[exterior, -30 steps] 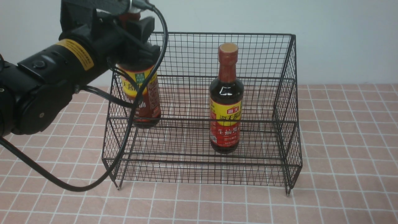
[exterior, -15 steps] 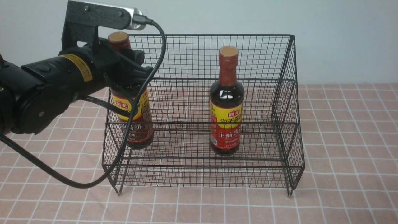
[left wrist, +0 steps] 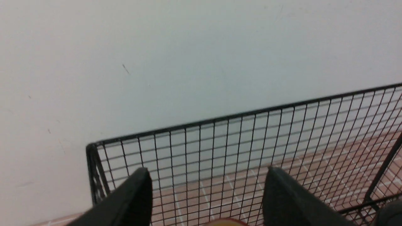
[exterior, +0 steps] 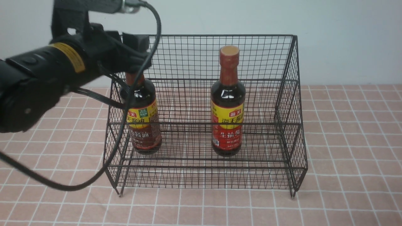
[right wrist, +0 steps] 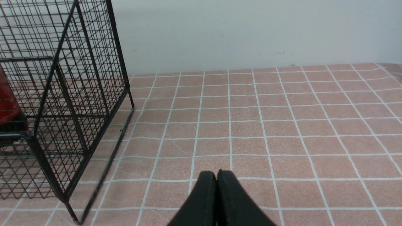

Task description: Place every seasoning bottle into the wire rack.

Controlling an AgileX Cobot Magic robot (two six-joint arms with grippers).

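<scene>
You've got the table (exterior: 345, 131), pink tile with white grid lines, carrying everything. On it stands the wire rack (exterior: 282, 94), black mesh, tall back, short feet on the table. Use the rack as your landmark.

Two bottles are inside the rack, both upright on its lower shelf, well apart from each other. The red-label bottle (exterior: 228, 103) stands near the rack's middle, a bit toward its right side, tan cap below the top rail of the back. The brown-label bottle (exterior: 142, 119) stands at the rack's left side, just beside the left mesh wall.

Your left tool (exterior: 135, 51) sits at the rack's upper left corner, right over the brown-label bottle; its body hides the bottle's cap and upper neck in the front view. In the left wrist view the left tool (left wrist: 207, 191) has its jaws spread wide, the left tool's fingers (left wrist: 282, 197) dark on either side, with a sliver of tan cap at the frame edge between them and the rack (left wrist: 282, 131) back behind. No contact with the bottle visible there.

Your right tool (right wrist: 216, 197) is out past the rack's right side, low over bare table (right wrist: 282, 119), jaws pressed together with nothing between them. The rack (right wrist: 62, 94) corner shows in that view, a bit of red label behind the mesh.
</scene>
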